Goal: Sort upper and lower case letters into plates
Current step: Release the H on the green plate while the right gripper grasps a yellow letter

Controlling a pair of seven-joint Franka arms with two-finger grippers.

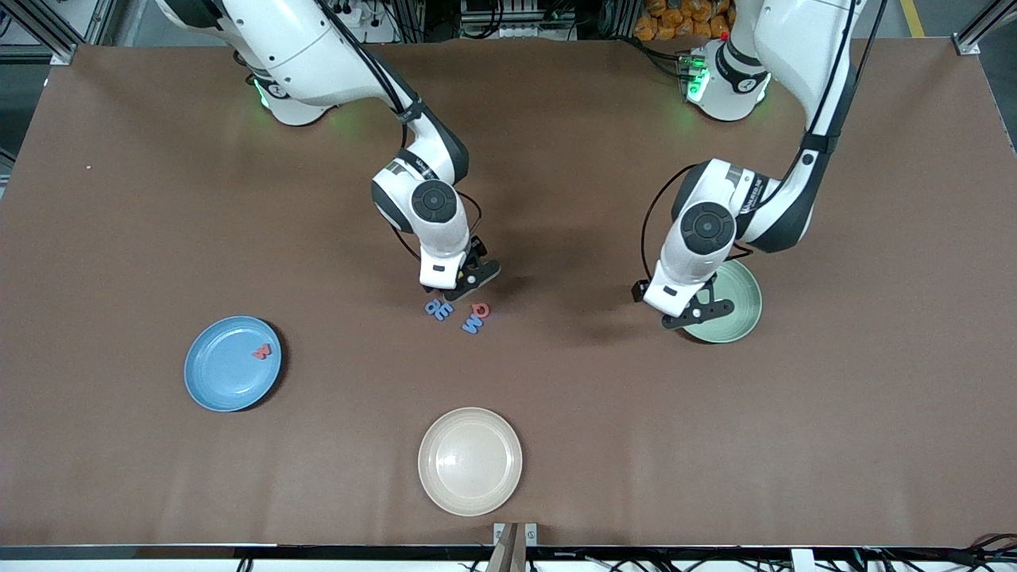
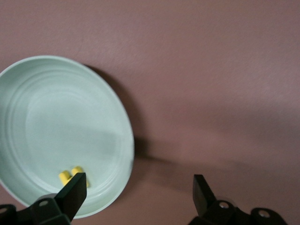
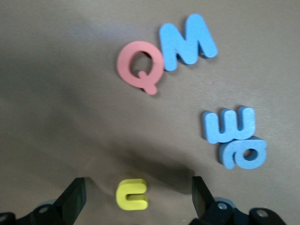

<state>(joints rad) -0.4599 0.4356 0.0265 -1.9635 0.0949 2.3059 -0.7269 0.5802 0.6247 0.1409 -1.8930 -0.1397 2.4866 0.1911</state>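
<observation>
Cream plate (image 1: 469, 461) nearest you, unused. Right gripper (image 3: 136, 197) wide, straddling yellow letter (image 3: 132, 194), 12 o'clock of loose letters (image 1: 459, 311), ready to pinch. Left gripper (image 2: 138, 197) wide over green plate (image 2: 56, 117); blue plate (image 1: 218, 373) holds red letter (image 1: 261, 350).

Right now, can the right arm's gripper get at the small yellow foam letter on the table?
Probably yes: the right gripper hangs open with the yellow letter between its fingers, nothing covering it; the blue letters lie apart.

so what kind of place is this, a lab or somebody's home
Most likely a robotics lab or test cell, not a home. Two arms are mounted on a brown table, aluminium framing and cabling run along the table edge by the arm bases, and foam letters with plates are staged as a sorting exercise.
</observation>
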